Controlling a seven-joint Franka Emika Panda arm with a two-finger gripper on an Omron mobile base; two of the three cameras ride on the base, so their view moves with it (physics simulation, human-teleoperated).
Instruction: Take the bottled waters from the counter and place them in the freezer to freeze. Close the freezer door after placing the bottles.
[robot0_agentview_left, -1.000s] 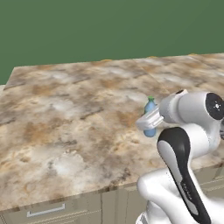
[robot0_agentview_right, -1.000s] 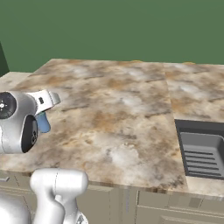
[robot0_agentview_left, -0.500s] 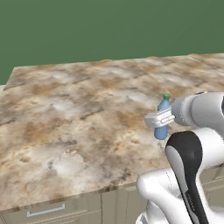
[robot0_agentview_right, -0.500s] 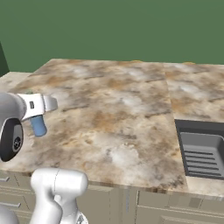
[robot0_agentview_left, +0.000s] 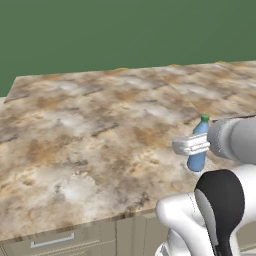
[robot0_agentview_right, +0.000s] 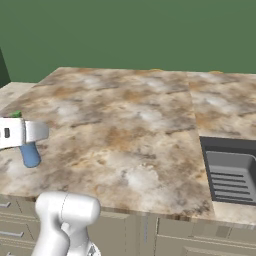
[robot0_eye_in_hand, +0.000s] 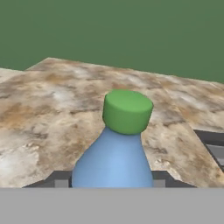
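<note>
Clamped tight on the blue-tinted bottle (robot0_agentview_left: 198, 150), your gripper (robot0_agentview_left: 191, 146) grips its body below the green cap (robot0_eye_in_hand: 127, 110) and holds it upright. It hangs clear above the marbled counter (robot0_agentview_left: 90, 135), near the front edge, likely so you can carry it off to the freezer without dragging or tipping.

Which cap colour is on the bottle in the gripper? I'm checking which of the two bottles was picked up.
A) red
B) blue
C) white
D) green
D: the blue-tinted bottle sitting between the gripper fingertips carries a green cap.
</note>
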